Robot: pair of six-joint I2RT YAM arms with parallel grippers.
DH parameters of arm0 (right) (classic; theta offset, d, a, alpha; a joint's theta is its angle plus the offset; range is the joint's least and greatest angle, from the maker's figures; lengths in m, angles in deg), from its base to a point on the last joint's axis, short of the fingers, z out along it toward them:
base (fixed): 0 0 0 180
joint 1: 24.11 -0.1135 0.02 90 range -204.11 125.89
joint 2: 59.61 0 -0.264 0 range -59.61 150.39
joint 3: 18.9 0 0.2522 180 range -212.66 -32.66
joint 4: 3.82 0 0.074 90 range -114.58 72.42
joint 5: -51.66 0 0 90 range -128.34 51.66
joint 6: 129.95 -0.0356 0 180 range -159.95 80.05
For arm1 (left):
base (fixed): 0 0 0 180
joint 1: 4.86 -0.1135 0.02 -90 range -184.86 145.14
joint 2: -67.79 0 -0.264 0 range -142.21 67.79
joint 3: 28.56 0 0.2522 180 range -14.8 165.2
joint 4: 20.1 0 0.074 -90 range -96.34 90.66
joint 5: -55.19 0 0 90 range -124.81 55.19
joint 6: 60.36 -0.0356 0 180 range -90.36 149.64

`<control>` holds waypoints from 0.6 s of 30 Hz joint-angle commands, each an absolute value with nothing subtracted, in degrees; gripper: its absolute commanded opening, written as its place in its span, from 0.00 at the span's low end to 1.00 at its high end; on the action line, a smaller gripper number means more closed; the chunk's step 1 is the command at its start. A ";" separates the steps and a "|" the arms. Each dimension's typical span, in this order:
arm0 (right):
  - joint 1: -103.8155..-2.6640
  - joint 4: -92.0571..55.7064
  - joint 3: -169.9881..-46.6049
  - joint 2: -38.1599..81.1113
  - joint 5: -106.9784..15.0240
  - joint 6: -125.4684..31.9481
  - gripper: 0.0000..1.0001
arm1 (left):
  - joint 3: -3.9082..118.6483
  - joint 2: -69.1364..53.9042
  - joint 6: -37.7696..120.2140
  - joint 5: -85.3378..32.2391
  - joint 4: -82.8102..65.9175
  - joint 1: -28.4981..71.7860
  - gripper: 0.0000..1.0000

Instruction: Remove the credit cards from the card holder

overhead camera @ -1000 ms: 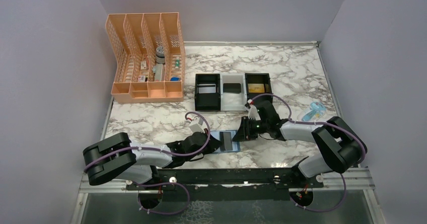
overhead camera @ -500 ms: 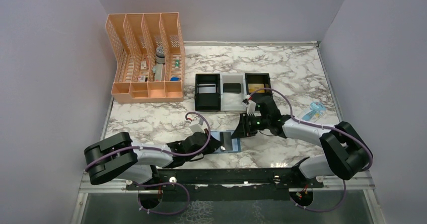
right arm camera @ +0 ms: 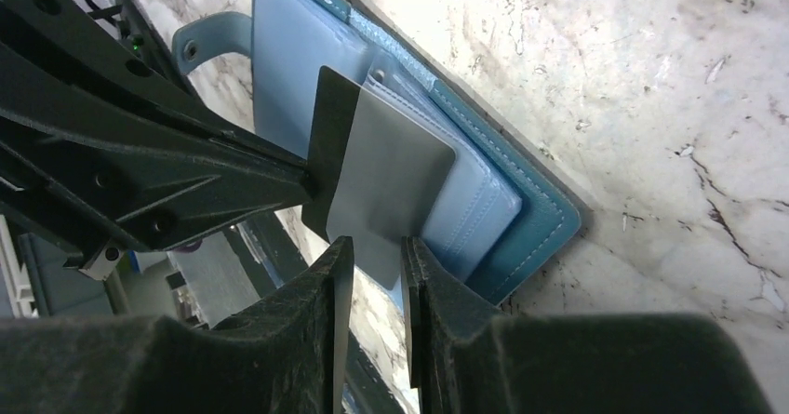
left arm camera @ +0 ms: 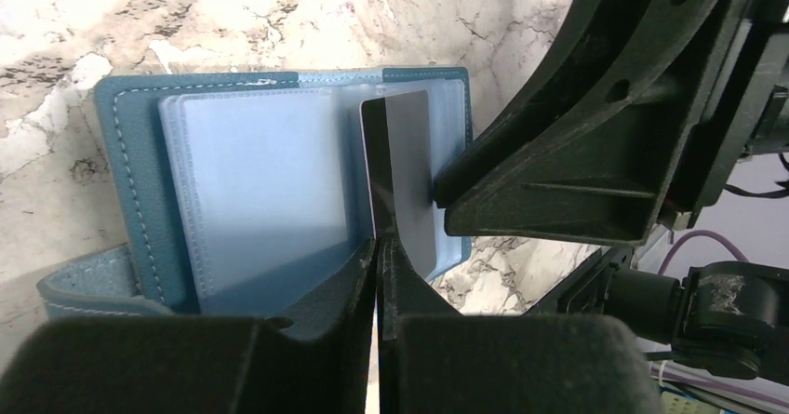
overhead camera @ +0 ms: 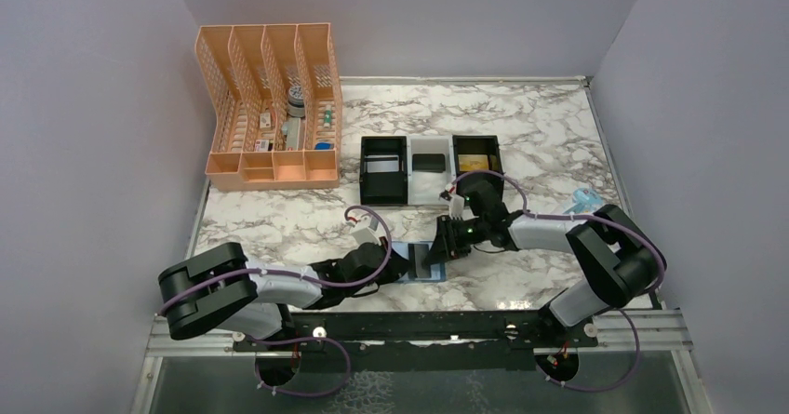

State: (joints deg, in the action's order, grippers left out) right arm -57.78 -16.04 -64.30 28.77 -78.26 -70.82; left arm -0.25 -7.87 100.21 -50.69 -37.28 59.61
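Near the front edge of the table (overhead camera: 521, 135), the card holder (left arm camera: 260, 200) lies open and flat. 1 grey card (left arm camera: 407, 181) rises tilted from its inner pockets, on the side toward the right arm.

This card looks thin, stiff and smooth, so it is surely light but probably slippery, and the soft pocket may drag on it. The best place to take it seems to be the free edge, with the pads on both faces.

The left gripper (left arm camera: 377, 265) has its fingers (left arm camera: 326, 340) pressed almost together. The card's dark edge runs into the thin slit between them, so it seems to pinch the card. The right gripper (right arm camera: 374, 245) keeps its fingers (right arm camera: 298, 340) a little apart, with the lower corner of the card between them. Whether they touch it cannot be told.

Farther back, the tray (overhead camera: 384, 191) with 3 compartments holds 1 pale card (overhead camera: 381, 165), 1 black card (overhead camera: 429, 162) and 1 gold card (overhead camera: 473, 162).
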 commanded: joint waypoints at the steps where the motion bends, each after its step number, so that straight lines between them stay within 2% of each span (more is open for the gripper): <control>1: -58.08 -16.97 -63.48 29.40 -69.98 -71.01 0.26 | 1.35 -9.25 100.02 -49.93 -38.68 59.39 0.11; 8: -58.10 -18.48 -60.99 27.69 -64.25 -70.99 0.25 | 1.10 -8.97 100.68 -50.37 -38.75 59.39 0.24; 18: -58.13 -15.87 -59.64 29.12 -66.50 -72.90 0.24 | 1.25 -10.73 101.86 -49.75 -40.81 59.39 0.30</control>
